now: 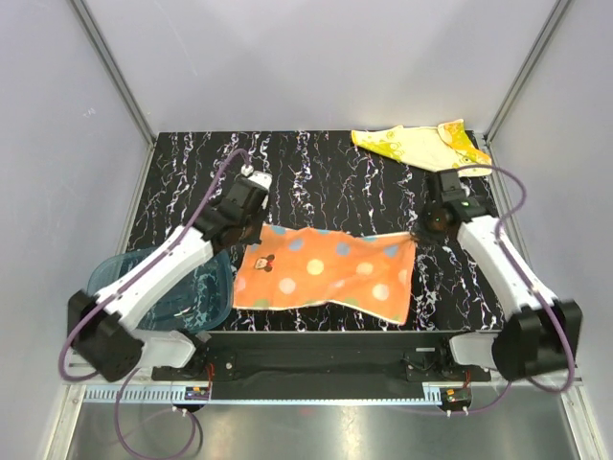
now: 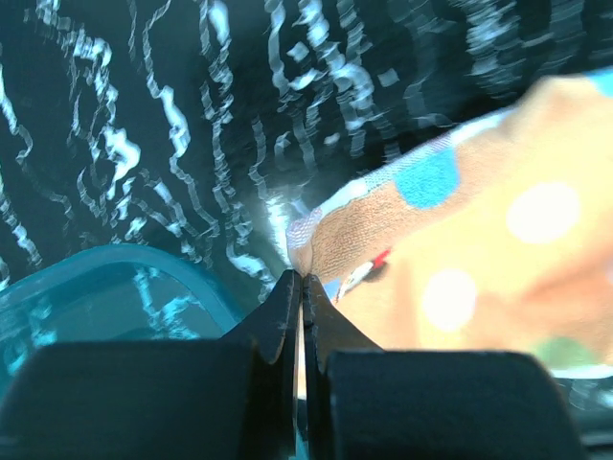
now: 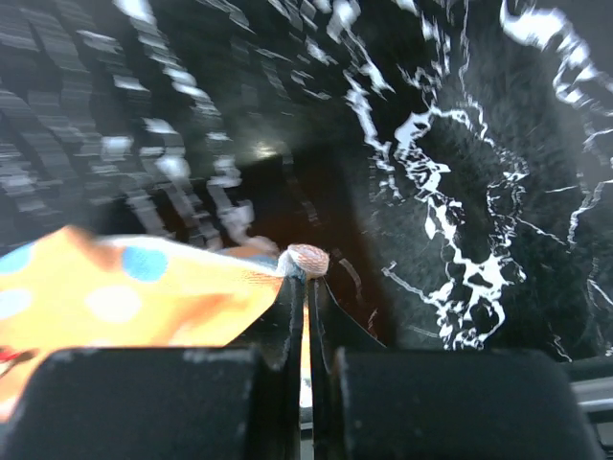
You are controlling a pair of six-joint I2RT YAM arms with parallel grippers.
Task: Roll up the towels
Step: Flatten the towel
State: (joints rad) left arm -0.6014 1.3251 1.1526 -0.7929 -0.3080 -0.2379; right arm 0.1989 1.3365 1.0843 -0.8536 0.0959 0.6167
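Observation:
The orange-pink towel with pale dots is held up by its far corners over the middle of the black marbled table. My left gripper is shut on its far left corner; in the left wrist view the cloth bunches at the closed fingertips. My right gripper is shut on the far right corner, where a small wad of cloth sticks up between the tips. The yellow and cream towel lies crumpled at the far right of the table.
A translucent teal-blue tray sits at the near left, under the left arm and touching the orange towel's left edge. Its rim shows in the left wrist view. Grey walls close in the table on three sides.

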